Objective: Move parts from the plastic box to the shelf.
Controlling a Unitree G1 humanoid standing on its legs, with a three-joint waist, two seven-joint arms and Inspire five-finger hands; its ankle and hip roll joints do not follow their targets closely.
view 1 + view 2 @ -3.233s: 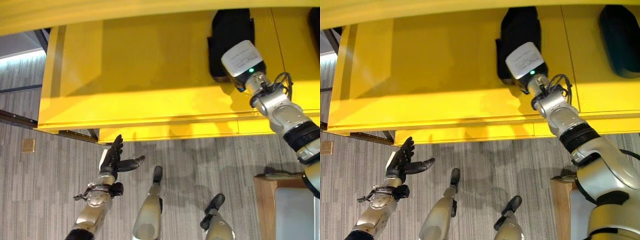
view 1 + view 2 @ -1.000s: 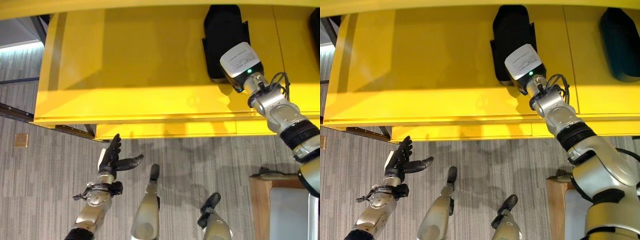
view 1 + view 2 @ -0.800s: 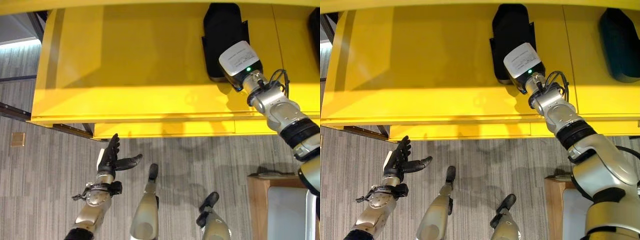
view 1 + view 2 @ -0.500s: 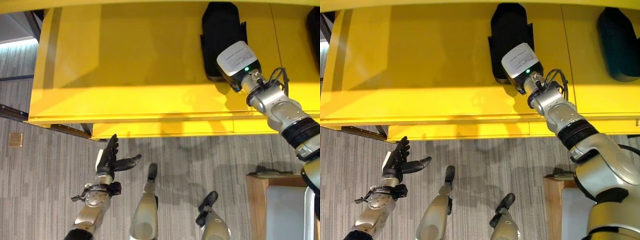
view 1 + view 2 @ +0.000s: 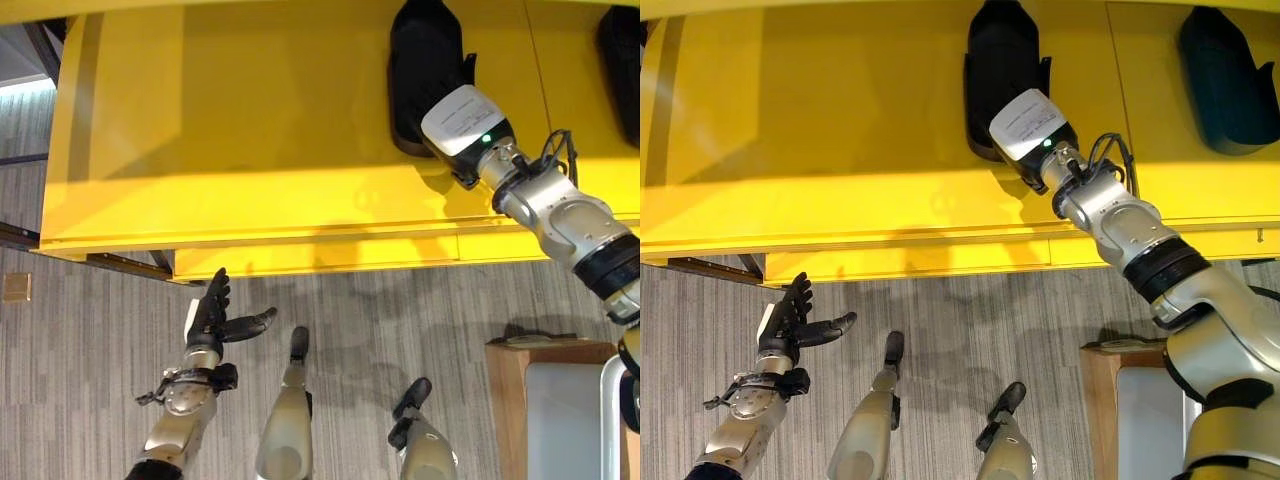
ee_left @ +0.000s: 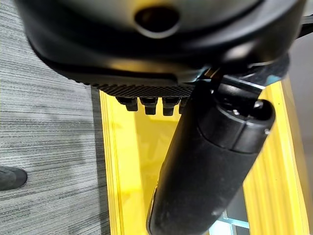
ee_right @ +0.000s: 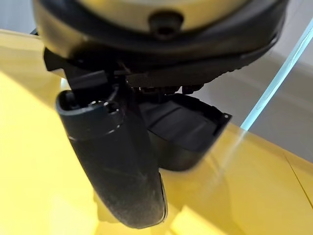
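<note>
Two dark moulded parts already lie on the broad, glossy yellow shelf [image 5: 840, 120], which suggests the task is some way along. The shelf spans the upper part of both eye views, its front lip above the grey striped carpet floor [image 5: 90, 360].

The black moulded plastic part [image 5: 1002, 75] rests flat on the shelf surface with the right hand [image 7: 115, 161] reaching onto its near end — the wrist view shows the thumb extended above the shelf with the part's open rim just past it, but the fingers are mostly hidden, so I cannot tell whether they have let go. A second part, a dark teal moulded shell [image 5: 1225, 85], lies well apart to the right (seemingly placed and finished with).

The left hand [image 5: 212, 318] hangs low over the floor, fingers straight and spread, holding nothing.

Judging by this, placing the black part is nearly done — what remains is drawing the hand away and returning for any more parts.
</note>
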